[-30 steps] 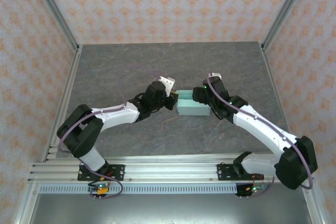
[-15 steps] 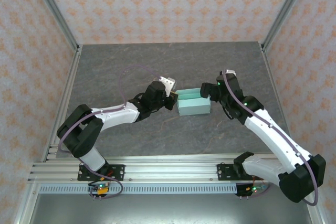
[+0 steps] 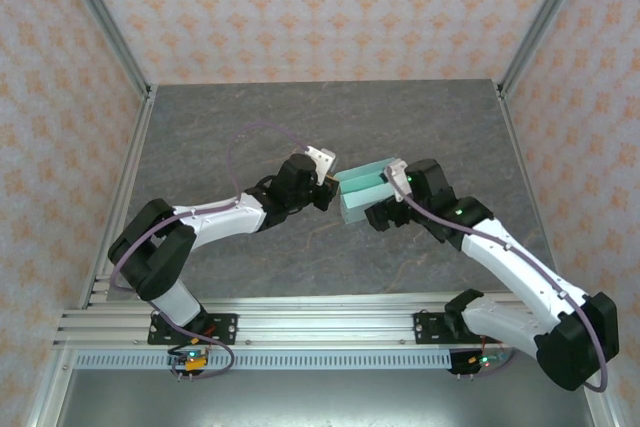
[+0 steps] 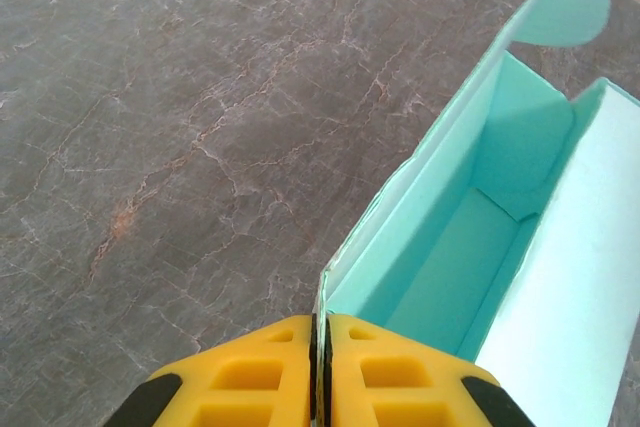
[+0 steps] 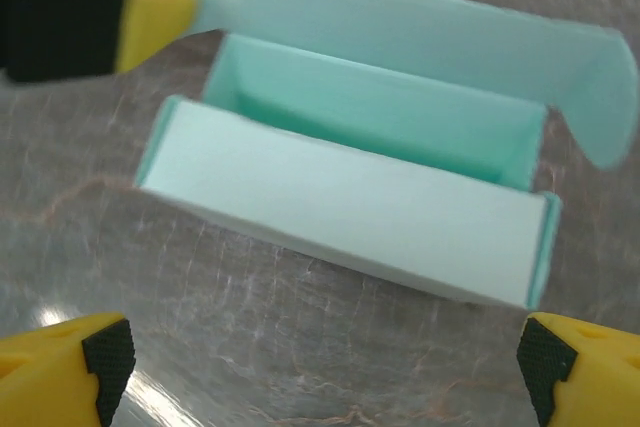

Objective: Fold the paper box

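My right fingers (image 5: 60,372) hang spread wide just short of the paper box (image 5: 340,197), touching nothing. The box sits open on the grey counter (image 5: 250,347), its long flap raised. At its left end, my left fingers (image 4: 260,377) pinch a card edge.

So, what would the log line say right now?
left hand: shut on open-topped paper box edge | right hand: open, not touching it
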Motion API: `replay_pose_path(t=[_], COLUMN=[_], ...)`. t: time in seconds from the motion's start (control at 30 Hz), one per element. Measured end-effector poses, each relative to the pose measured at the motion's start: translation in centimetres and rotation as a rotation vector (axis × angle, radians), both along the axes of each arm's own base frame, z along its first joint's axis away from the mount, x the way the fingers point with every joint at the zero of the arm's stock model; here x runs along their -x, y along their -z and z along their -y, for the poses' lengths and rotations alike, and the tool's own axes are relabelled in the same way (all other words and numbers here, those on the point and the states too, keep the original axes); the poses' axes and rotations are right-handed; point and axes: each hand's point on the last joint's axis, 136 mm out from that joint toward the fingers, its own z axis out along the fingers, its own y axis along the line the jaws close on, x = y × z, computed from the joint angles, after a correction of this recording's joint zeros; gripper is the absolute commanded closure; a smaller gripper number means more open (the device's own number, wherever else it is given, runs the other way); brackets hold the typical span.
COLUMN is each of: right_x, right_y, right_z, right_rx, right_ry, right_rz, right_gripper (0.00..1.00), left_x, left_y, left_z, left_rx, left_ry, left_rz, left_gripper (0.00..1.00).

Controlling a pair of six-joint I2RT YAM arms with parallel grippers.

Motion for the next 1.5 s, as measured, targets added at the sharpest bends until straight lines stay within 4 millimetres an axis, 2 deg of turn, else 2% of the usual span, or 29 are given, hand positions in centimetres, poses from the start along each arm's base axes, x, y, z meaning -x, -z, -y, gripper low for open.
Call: replay_pose_path(t=[0.13, 0.37, 0.5, 0.6, 0.83, 1.1, 1.27, 1.5], right_x=[-0.2, -0.8, -2.0, -3.3, -5.3, -5.5, -4.8, -5.3], right_y=[-0.9, 0.9, 0.5, 0.8, 2.9, 2.3, 3.1, 3.6], right_z=[-1.3, -2.0, -2.7, -3.1, -3.7, -4.1, -3.2, -3.0], right_rx=[0.148, 0.404, 0.481, 0.528, 0.567, 0.546, 0.576, 0.606], right_ry=[-0.230, -0.576, -0.684, -0.740, -0.838, -0.878, -0.888, -0.899], right_rz=[0.084, 0.151, 0.191, 0.206, 0.161, 0.173, 0.188, 0.191], right_gripper=[0.01, 0.01, 0.01, 0.01, 0.01, 0.01, 0.01, 0.01], left_x=[0.1, 0.3, 0.4, 0.3, 0.1, -0.4, -0.6, -0.7], left_y=[0.0, 0.1, -0.1, -0.4, -0.2, -0.1, -0.1, 0.5], left_z=[0.1, 0.2, 0.4, 0.6, 1.2, 1.7, 2.0, 2.4], left_rx=[0.004, 0.006, 0.008, 0.010, 0.013, 0.014, 0.017, 0.017], left_ry=[0.010, 0.018, 0.029, 0.036, 0.054, 0.068, 0.089, 0.105], left_rz=[-0.004, -0.010, -0.018, -0.012, -0.026, -0.040, -0.046, -0.063], left_gripper=[0.88, 0.88, 0.88, 0.88, 0.88, 0.88, 0.88, 0.88])
